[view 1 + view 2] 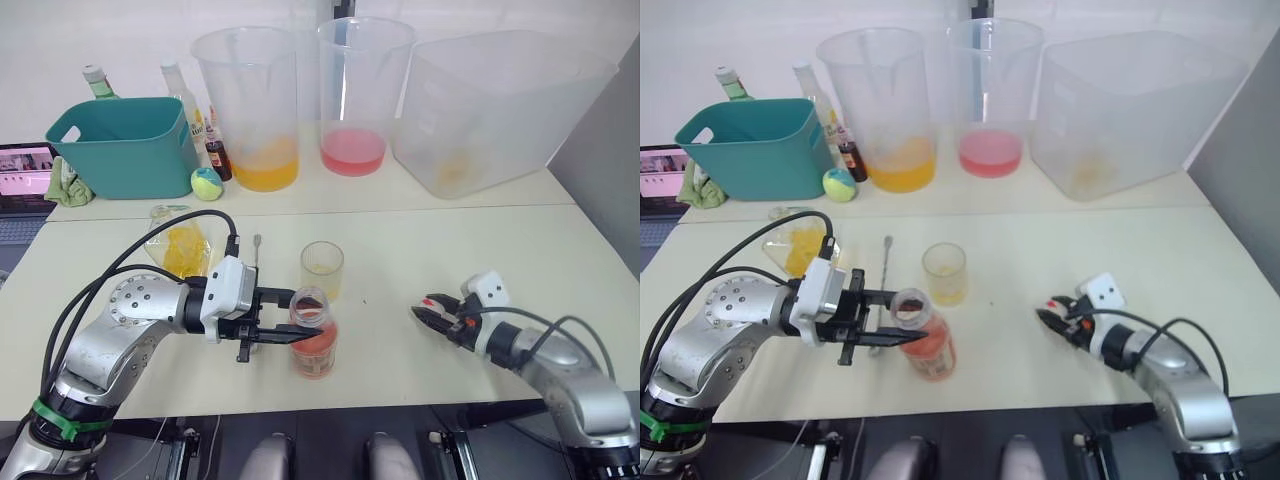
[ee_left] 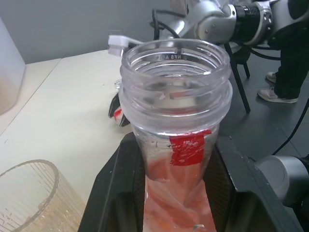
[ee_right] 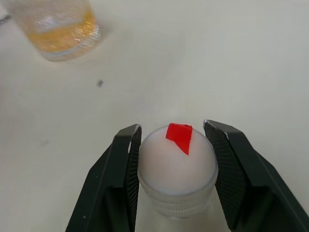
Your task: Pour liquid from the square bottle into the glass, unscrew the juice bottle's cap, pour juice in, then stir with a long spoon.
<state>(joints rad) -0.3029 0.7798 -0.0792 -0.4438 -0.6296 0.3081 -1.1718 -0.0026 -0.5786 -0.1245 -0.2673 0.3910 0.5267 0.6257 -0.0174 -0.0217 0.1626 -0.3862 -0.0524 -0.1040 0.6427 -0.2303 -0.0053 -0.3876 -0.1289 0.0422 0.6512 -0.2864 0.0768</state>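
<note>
Your left tool [image 1: 300, 322] grips the open juice bottle [image 1: 314, 346] near the lower middle of the frame, just below the glass [image 1: 322, 268]. Your right tool [image 3: 171, 159] at lower right holds the white cap [image 3: 176, 169], low over the surface [image 1: 450, 250].

Pale cream counter [image 1: 480, 240]; a seam across it divides a near slab from a far one; near slab: glass [image 1: 322, 268] with a little yellow liquid, upright; juice bottle [image 1: 313, 340] just nearer, uncapped; long spoon [image 1: 256, 248] flat beside the glass; square bottle [image 1: 180, 245] upright further left; far slab: teal basket [image 1: 125, 145], green ball [image 1: 206, 182], three large clear pitchers [image 1: 250, 105], two holding orange and pink liquid.
</note>
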